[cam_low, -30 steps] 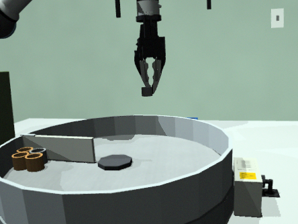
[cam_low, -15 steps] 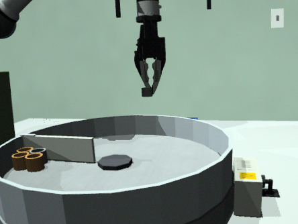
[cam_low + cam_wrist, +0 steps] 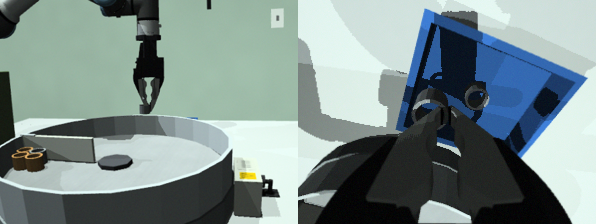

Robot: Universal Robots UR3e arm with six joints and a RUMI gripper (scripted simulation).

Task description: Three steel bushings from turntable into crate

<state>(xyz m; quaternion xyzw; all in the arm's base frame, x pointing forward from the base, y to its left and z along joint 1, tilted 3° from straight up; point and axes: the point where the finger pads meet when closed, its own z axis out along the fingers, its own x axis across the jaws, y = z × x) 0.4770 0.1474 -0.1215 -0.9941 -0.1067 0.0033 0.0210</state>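
Note:
My gripper (image 3: 146,108) hangs behind the far rim of the turntable (image 3: 114,161), shut on a steel bushing (image 3: 145,108) by its wall. In the wrist view the held steel bushing (image 3: 429,105) sits at my fingertips (image 3: 443,116), right above the open blue crate (image 3: 488,85). One steel bushing (image 3: 476,96) lies on the crate floor. On the turntable's left side, against a grey divider wall (image 3: 60,147), stand three brown bushings (image 3: 28,159) and one steel bushing (image 3: 38,151) in a tight cluster.
A dark octagonal hub (image 3: 115,161) sits at the turntable's centre. A grey control box with a yellow label (image 3: 247,188) stands beside the turntable at the right. A dark panel (image 3: 5,107) stands at the far left edge.

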